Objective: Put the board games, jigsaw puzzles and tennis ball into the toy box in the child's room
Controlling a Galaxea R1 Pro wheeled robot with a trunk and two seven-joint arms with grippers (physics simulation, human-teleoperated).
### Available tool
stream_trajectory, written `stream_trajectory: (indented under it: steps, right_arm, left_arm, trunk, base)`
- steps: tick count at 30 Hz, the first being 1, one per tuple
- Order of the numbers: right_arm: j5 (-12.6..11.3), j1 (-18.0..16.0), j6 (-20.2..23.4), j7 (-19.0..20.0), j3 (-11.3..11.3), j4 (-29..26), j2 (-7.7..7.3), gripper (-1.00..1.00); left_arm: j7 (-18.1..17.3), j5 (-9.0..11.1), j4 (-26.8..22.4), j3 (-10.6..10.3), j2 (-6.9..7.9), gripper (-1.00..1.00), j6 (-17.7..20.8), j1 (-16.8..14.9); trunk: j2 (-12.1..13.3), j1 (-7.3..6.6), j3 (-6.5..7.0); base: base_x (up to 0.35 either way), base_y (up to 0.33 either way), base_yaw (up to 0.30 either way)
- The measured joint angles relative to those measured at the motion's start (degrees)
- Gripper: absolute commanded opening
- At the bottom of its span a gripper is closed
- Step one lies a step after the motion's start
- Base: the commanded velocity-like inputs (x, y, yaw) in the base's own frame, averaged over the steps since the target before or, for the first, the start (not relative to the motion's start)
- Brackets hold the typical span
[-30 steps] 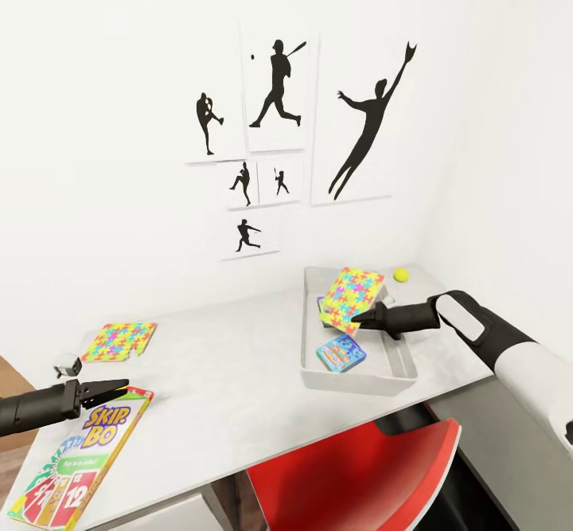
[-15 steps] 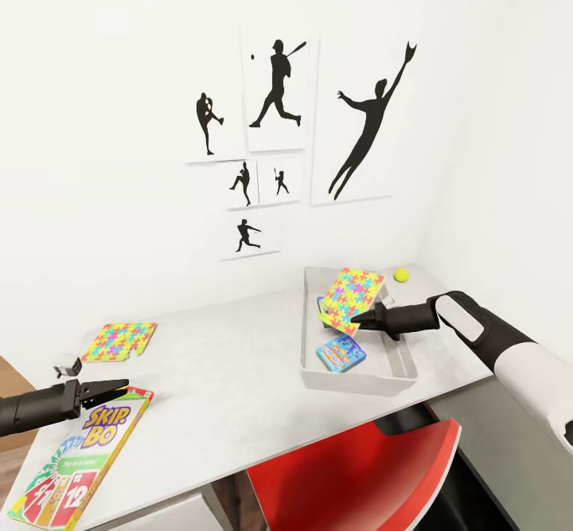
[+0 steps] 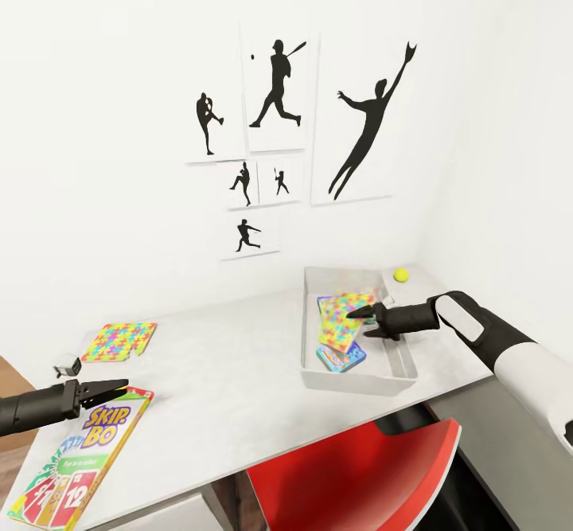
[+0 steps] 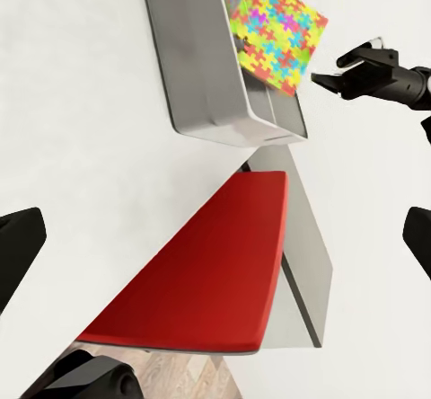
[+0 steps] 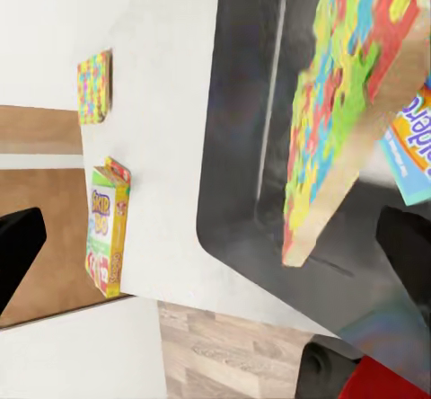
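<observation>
The grey toy box (image 3: 402,365) stands on the table's right part. A multicoloured jigsaw puzzle (image 3: 342,320), blurred and tilted, hangs loose inside it over a light blue board game (image 3: 344,358). My right gripper (image 3: 360,322) is open just beside the puzzle and holds nothing; the right wrist view has the same puzzle (image 5: 346,120) close up, free between spread fingers (image 5: 409,255). The tennis ball (image 3: 402,275) lies to the right of the box, by its back right corner. A second jigsaw puzzle (image 3: 119,341) and a Skip-Bo board game (image 3: 79,455) lie at the table's left, where my left gripper (image 3: 121,387) hovers open and empty.
A red chair (image 3: 358,479) is tucked under the table's front edge (image 3: 239,467). A small white-grey object (image 3: 68,367) sits at the far left of the table. White walls with baseball silhouettes (image 3: 278,129) close off the back and right.
My right gripper has opened and let go of the jigsaw puzzle. The puzzle has dropped lower into the toy box. The left arm has not moved.
</observation>
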Motion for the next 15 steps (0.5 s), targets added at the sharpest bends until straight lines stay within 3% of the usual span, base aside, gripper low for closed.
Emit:
stream_trajectory:
  steps: [15]
  right_arm:
    - [0.2, 0.0, 0.0, 0.0, -0.1, -0.1, -0.17, 1.0]
  left_arm:
    - [0.0, 0.0, 0.0, 0.0, 0.05, 1.0, 0.0, 0.0]
  trunk:
    - [0.0, 0.0, 0.0]
  base:
    - [0.0, 0.0, 0.0]
